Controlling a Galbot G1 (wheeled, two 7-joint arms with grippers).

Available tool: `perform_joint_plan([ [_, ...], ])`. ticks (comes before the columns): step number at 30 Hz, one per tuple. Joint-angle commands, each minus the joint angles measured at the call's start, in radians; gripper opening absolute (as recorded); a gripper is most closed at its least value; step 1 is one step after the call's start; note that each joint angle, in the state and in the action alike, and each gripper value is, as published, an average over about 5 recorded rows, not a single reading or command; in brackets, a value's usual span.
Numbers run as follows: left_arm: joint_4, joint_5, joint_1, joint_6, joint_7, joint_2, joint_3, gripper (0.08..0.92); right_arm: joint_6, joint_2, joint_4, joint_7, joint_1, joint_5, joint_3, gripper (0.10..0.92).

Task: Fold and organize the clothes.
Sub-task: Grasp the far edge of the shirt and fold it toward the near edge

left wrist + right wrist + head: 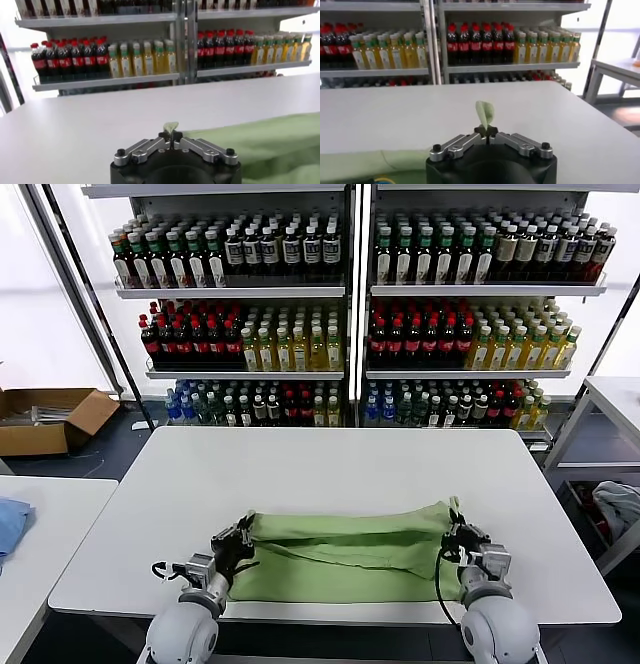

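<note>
Two rounded, pale grey arm housings sat at the near edge of the head view, each ending in a darker metal wrist block. The left gripper was black with silver parts, and a black cable looped out beside its wrist. The right gripper looked the same, with a black cable running down along its wrist. From the wrist cameras, each gripper had a glossy black round body, two silver-grey linkage bars meeting at the middle, and a black screw at each outer end.
</note>
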Motion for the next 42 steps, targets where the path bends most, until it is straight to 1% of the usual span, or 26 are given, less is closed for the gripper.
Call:
perform_joint_plan([
  [1,-0.005,0.036,0.033,-0.003,0.001,-0.004,-0.002,0.09,0.007,0.002,0.022,0.003,-0.083,-0.012,0.001,0.107],
  [6,0.017,0.052,0.032,-0.004,0.002,-0.011,-0.005,0.093,0.021,0.007,-0.021,0.001,-0.074,-0.043,-0.033,0.107],
  [8,0.021,0.056,0.032,-0.005,0.004,-0.012,-0.005,0.114,0.027,0.01,-0.038,0.002,-0.069,-0.053,-0.042,0.107],
  [11,0.017,0.069,0.035,-0.006,0.006,-0.014,-0.003,0.186,0.029,0.018,-0.053,0.007,-0.061,-0.062,-0.048,0.122],
  [12,0.013,0.079,0.038,-0.005,0.007,-0.014,-0.002,0.212,0.027,0.019,-0.056,0.008,-0.06,-0.063,-0.049,0.138],
  [18,-0.021,0.137,0.047,-0.004,0.007,-0.017,0.008,0.385,0.033,0.023,-0.061,0.016,-0.064,-0.075,-0.053,0.299],
  [21,-0.038,0.135,0.043,-0.004,-0.001,-0.016,0.005,0.472,0.047,0.024,-0.037,0.021,-0.074,-0.075,-0.045,0.385],
  [26,-0.091,0.123,0.048,0.01,-0.017,-0.012,-0.002,0.619,0.055,0.007,0.11,0.016,-0.107,-0.045,-0.009,0.516],
  [29,-0.136,0.123,0.06,0.039,-0.033,-0.021,-0.005,0.706,0.05,-0.007,0.206,0.013,-0.12,-0.028,0.01,0.602],
  [32,-0.169,0.124,0.082,0.064,-0.05,-0.031,-0.009,0.782,0.048,-0.012,0.264,0.011,-0.127,-0.022,0.017,0.689],
  [34,-0.173,0.117,0.091,0.077,-0.064,-0.038,-0.015,0.81,0.049,-0.011,0.277,0.012,-0.13,-0.019,0.016,0.749],
  [37,-0.166,0.064,0.095,0.106,-0.102,-0.052,-0.026,0.821,0.05,-0.011,0.278,0.014,-0.13,-0.018,0.008,0.806],
  [42,-0.144,-0.017,0.103,0.137,-0.141,-0.08,-0.039,0.823,0.049,-0.015,0.279,0.012,-0.121,-0.014,0.005,0.822],
])
